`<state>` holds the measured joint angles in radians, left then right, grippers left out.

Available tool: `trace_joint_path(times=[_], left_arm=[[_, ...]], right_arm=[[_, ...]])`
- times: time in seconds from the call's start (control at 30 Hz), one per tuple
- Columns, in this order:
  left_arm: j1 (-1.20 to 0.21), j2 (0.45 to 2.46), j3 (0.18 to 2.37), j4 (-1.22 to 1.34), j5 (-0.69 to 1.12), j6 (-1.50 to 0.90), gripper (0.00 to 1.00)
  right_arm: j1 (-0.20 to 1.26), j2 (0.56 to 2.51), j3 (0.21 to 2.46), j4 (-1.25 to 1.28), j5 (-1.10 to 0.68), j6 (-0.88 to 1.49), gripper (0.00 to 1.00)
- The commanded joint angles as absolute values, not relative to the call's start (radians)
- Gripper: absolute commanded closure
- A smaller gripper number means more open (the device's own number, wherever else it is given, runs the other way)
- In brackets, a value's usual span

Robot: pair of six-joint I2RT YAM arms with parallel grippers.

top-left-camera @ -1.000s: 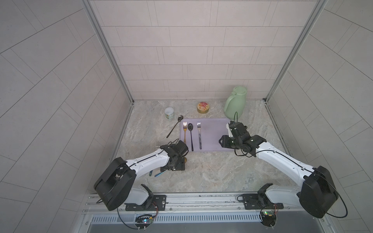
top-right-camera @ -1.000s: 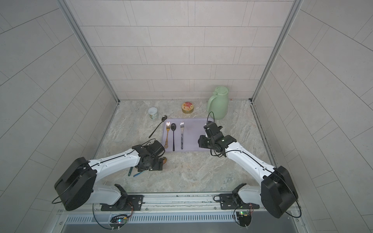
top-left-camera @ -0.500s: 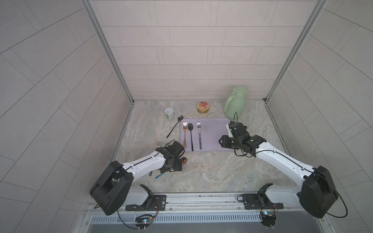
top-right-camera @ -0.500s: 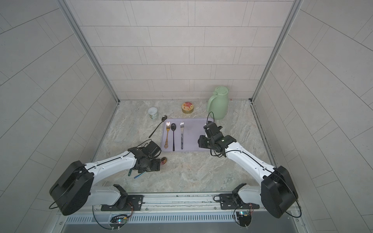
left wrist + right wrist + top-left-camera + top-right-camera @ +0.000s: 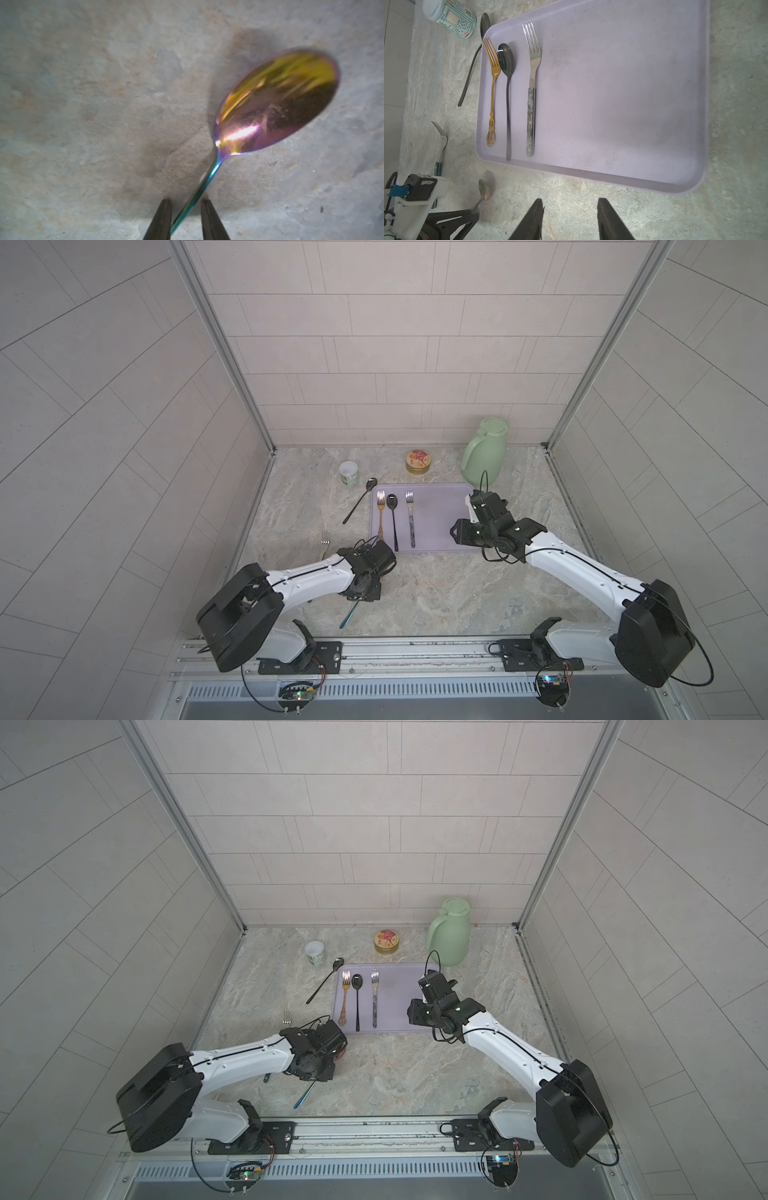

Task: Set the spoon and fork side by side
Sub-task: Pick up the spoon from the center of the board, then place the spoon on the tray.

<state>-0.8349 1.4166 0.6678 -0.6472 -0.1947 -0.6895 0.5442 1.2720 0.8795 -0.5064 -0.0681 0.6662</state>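
An iridescent spoon point(image 5: 278, 101) lies on the marble table, and its blue handle end point(image 5: 347, 616) sticks out from under my left wrist. My left gripper point(image 5: 185, 202) is down over the handle, which runs slantwise between the narrowed jaws. A gap still shows on one side. On the lilac tray point(image 5: 436, 514) lie a gold fork point(image 5: 380, 518), a black spoon point(image 5: 392, 522) and a silver fork point(image 5: 410, 518), roughly parallel. My right gripper point(image 5: 570, 201) hangs open and empty over the table by the tray's near edge.
A green-handled fork point(image 5: 325, 541) lies on the table left of the tray, partly under my left arm. A second dark spoon point(image 5: 359, 502) lies just off the tray's left edge. At the back stand a small cup point(image 5: 348, 472), a round tin point(image 5: 419, 460) and a green jug point(image 5: 484, 452).
My left jaws have gone from wide open to narrow around the iridescent spoon's handle, and the wrist has shifted slightly over it. The right arm has not moved.
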Motion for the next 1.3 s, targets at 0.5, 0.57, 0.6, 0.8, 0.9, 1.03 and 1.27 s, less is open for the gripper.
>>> trace_joint_path(times=[0.5,0.57,0.6,0.8,0.9,1.03,1.27], left_arm=[[-0.953,1.431,0.775,-0.685,-0.187,-0.678,0.94],[-0.952,1.429,0.823,-0.705,-0.197,-0.678,0.94],[-0.95,1.435,0.854,-0.716,-0.207,-0.679,0.94],[-0.883,1.541,1.093,-0.76,-0.181,-0.639,0.95],[-0.831,1.623,1.222,-0.759,-0.155,-0.628,0.96],[-0.776,1.757,1.399,-0.768,-0.114,-0.63,0.96],[-0.711,1.98,1.641,-0.768,-0.072,-0.647,0.97]], right_arm=[[0.549,1.265,0.873,-0.519,-0.036,0.653,0.54],[0.546,1.254,0.872,-0.53,-0.019,0.646,0.54],[0.542,1.246,0.871,-0.535,-0.013,0.644,0.54],[0.491,1.185,0.84,-0.558,0.003,0.627,0.53],[0.454,1.15,0.815,-0.558,-0.002,0.618,0.53],[0.398,1.105,0.792,-0.575,-0.02,0.596,0.53],[0.358,1.059,0.774,-0.607,-0.022,0.578,0.53]])
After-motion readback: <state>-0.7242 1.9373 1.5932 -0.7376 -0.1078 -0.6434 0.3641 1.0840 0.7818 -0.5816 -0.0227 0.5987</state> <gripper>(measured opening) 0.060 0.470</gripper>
